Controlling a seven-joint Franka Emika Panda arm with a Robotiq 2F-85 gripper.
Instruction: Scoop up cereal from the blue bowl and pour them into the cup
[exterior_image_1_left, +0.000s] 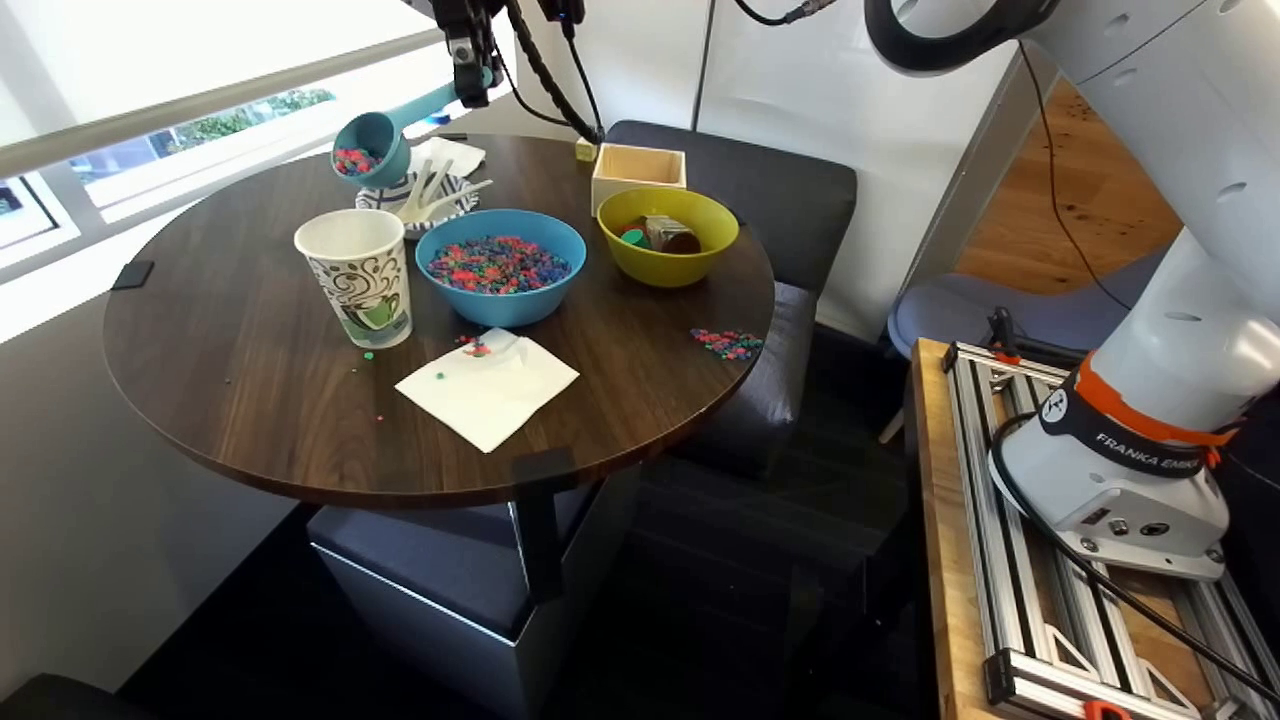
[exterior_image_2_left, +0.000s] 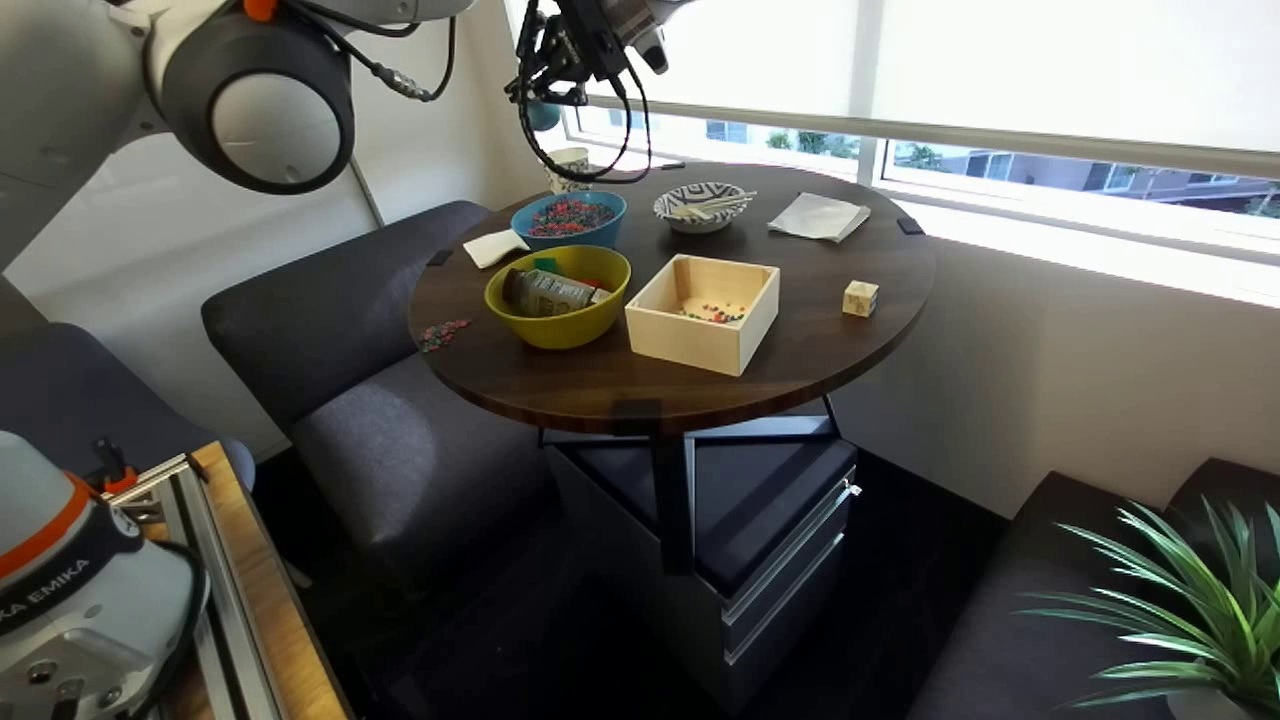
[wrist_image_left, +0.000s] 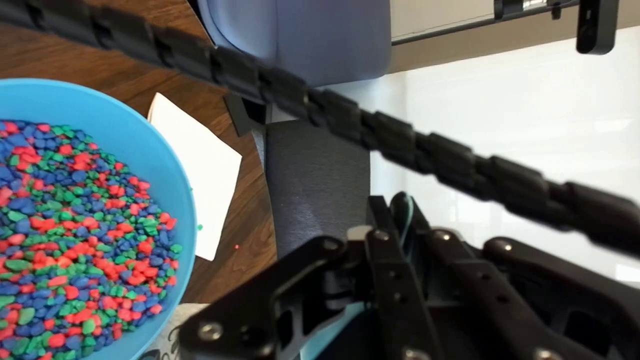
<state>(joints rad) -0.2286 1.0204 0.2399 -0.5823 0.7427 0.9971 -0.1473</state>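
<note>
The blue bowl (exterior_image_1_left: 455, 290) holds the cereal (exterior_image_1_left: 500, 265), a heap of tiny red, blue and green pieces; both also fill the left of the wrist view (wrist_image_left: 170, 165). The patterned paper cup (exterior_image_1_left: 365, 290) stands upright beside the bowl; in an exterior view it shows partly behind the cables (exterior_image_2_left: 568, 170). My gripper (exterior_image_1_left: 475, 88) is shut on the handle of a teal scoop (exterior_image_1_left: 385, 175). The scoop is in the air above the table, tilted, with some cereal in it. In the wrist view my fingers (wrist_image_left: 397, 215) pinch the handle; the scoop's cup is mostly hidden.
A yellow bowl (exterior_image_1_left: 660, 270) with a jar and a wooden box (exterior_image_2_left: 690, 340) stand near the blue bowl. A patterned bowl with plastic utensils (exterior_image_2_left: 690, 222), napkins (exterior_image_1_left: 490, 400), a wooden cube (exterior_image_2_left: 860, 298) and spilled cereal (exterior_image_1_left: 728, 345) are on the round table. Cables hang from my wrist.
</note>
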